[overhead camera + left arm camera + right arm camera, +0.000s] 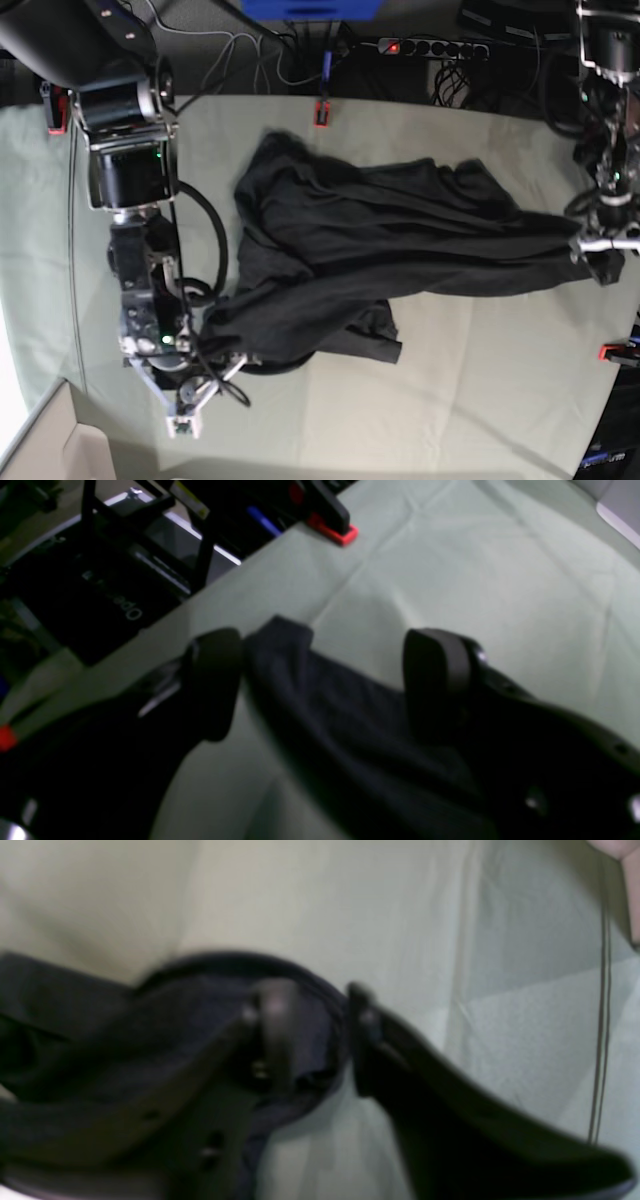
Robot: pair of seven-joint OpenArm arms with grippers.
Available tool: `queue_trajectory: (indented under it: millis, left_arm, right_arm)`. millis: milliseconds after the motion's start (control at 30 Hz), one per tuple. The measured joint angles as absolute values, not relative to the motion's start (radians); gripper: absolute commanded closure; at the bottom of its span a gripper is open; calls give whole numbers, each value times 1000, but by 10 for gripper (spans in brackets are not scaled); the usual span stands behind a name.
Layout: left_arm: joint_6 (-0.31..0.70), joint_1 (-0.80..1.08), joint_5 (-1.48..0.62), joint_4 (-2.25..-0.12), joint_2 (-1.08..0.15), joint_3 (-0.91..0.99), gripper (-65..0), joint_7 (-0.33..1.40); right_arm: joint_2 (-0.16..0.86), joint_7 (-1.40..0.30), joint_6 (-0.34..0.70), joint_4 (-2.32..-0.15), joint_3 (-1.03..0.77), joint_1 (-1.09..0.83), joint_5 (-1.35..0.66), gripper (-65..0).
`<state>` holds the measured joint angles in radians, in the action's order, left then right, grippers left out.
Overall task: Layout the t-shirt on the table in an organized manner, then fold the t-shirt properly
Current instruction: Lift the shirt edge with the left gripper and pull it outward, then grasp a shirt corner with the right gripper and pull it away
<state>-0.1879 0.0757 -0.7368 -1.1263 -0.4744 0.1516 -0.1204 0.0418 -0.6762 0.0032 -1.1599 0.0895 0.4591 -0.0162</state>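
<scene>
T-shirt [370,250] lies rumpled mid-frame on tabletop [480,400]. Left gripper [320,680] jaws wide apart astride its edge; right gripper [310,1035] jaws parted, fabric between.

This looks like a robotics lab or a test room, not a home. The table [470,400] is covered with pale green cloth that is fixed by red clamps [322,112], and behind it I see a power strip [430,46], many loose black cables [250,50] and dark equipment frames [145,535].
</scene>
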Motion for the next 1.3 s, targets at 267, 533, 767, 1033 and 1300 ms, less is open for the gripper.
queue_trajectory:
  millis: [267,533,767,1033,1300]
  left_arm:
    - [-190,130,-739,-1147,-470,153,-486,-121]
    - [-190,135,-738,-1147,-468,153,-486,-117]
    - [-191,139,-738,-1147,-468,153,-486,-117]
    - [-190,152,-739,-1147,-468,153,-486,-117]
    - [-191,152,-742,-1148,-468,154,-486,-117]
  right_arm:
    - [41,-523,4,-877,74,488,-9,-413]
    - [63,-390,4,-706,73,511,-8,-325]
    - [67,-381,4,-706,72,511,-8,0]
    - [119,-386,4,-707,-51,513,-16,0]
    - [191,-429,7,-803,-233,516,-12,0]
